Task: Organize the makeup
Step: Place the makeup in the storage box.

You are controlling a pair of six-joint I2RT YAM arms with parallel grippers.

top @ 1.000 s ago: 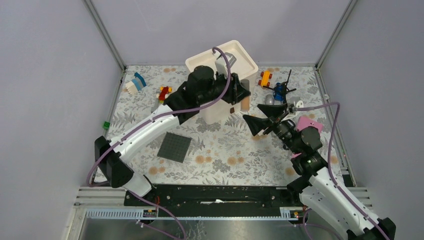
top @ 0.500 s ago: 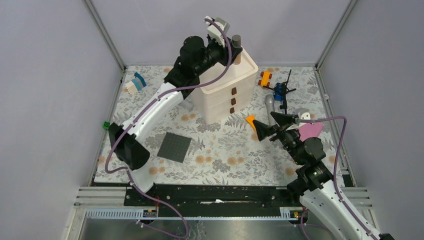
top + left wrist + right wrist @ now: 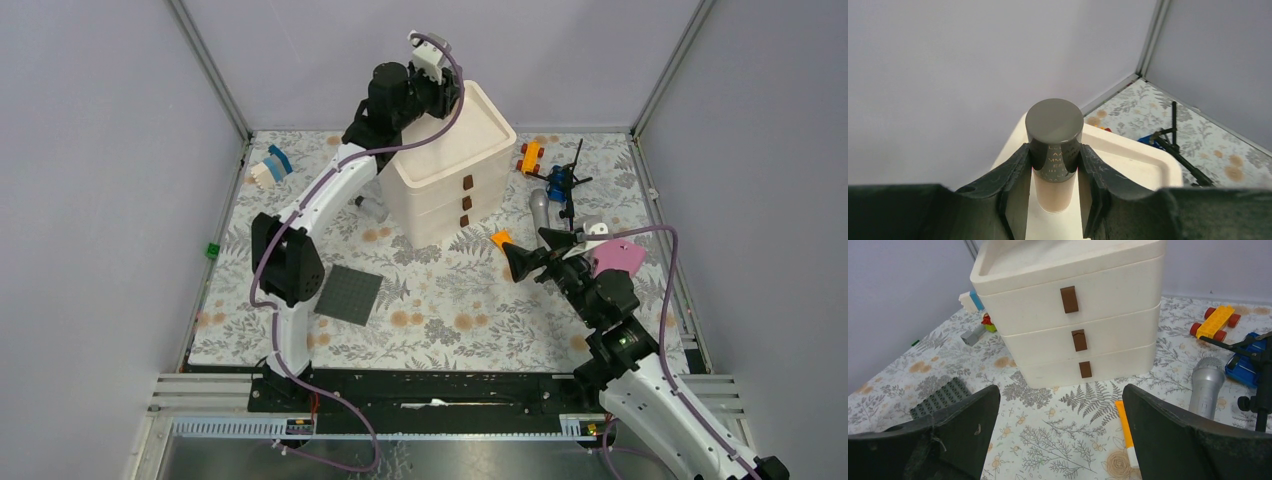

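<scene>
Left gripper (image 3: 1055, 156) has swung up over the drawers (image 3: 1148, 161), clamping the dark-capped beige tube (image 3: 1055, 127); right gripper (image 3: 1060, 392) gapes empty, orange tube (image 3: 1124, 427) and silver-grey microphone (image 3: 1207, 385) unsorted beyond its fingers.

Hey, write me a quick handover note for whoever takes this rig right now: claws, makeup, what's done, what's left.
Left claw: shut on the dark-capped beige tube, held over the white drawer unit's top tray.
Right claw: open, empty, hovering over the table in front of the unit.
Orange tube and silver-grey microphone lie on the table near it.
Done: beige tube is at the tray, not yet released.
Left: release it, then probably store the orange tube; all three drawers are shut.
</scene>
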